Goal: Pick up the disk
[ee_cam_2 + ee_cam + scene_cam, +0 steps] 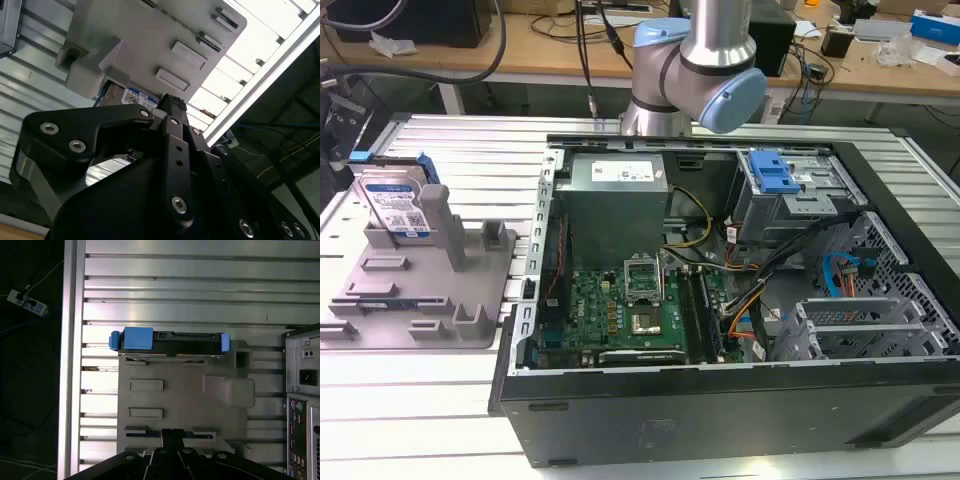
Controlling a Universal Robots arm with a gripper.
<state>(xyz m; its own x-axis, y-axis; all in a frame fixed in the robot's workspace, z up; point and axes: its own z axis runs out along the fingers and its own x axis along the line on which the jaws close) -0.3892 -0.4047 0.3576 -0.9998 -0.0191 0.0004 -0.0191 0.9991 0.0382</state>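
Your gripper (172, 432) hangs over the grey plastic fixture tray (185, 405), jaws pressed together and holding nothing. The disk (170, 342) stands on edge at the tray's far side from the gripper, well apart from it. In the exterior view, the disk (395, 205) leans upright with its silver face and white-and-blue label showing, and blue plastic rails (425, 168) run along its sides. A blocky upright post (438, 218) stands just beside it, partly in front. The ribbed aluminium table (450, 140) carries the tray, and the open black computer case (720, 400) sits toward the exterior view's right.
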